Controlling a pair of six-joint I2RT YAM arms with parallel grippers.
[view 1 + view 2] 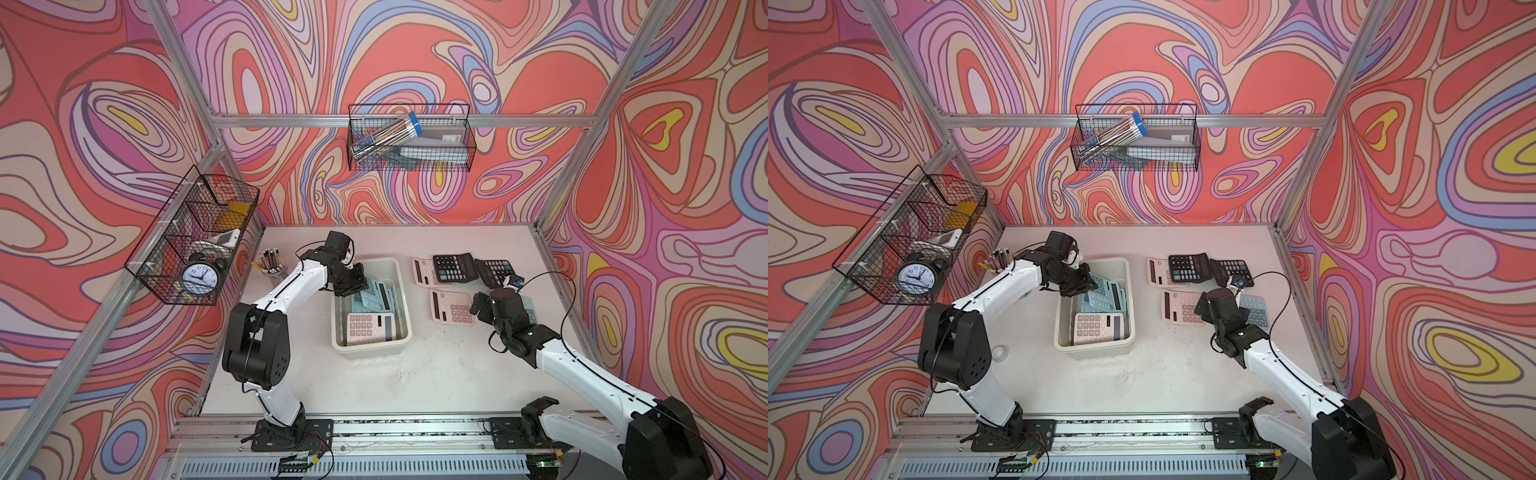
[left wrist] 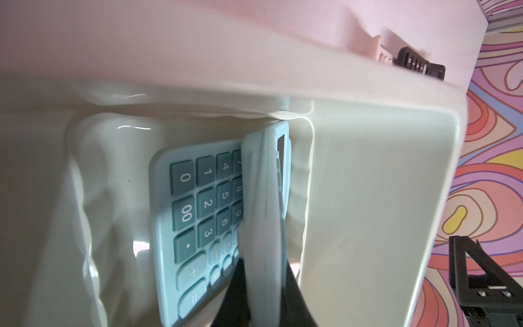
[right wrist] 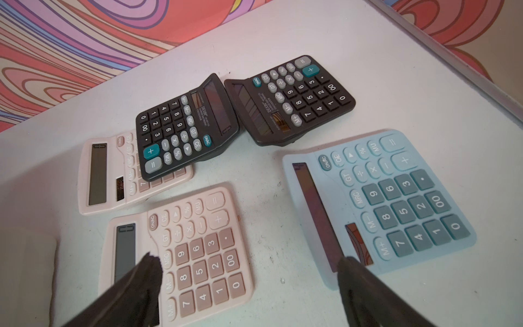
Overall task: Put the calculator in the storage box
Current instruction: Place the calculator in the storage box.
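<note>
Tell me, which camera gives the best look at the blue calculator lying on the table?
The right wrist view: the blue calculator lies face up, whole keypad readable. In both top views the right arm hides most of it. The left wrist view looks into the storage box and misses it.

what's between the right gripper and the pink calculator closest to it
Nothing visible. The right gripper hovers open just above the pink calculator, which lies flat on the table with nothing on top of it. The black calculator overlaps only the farther pink one.
</note>
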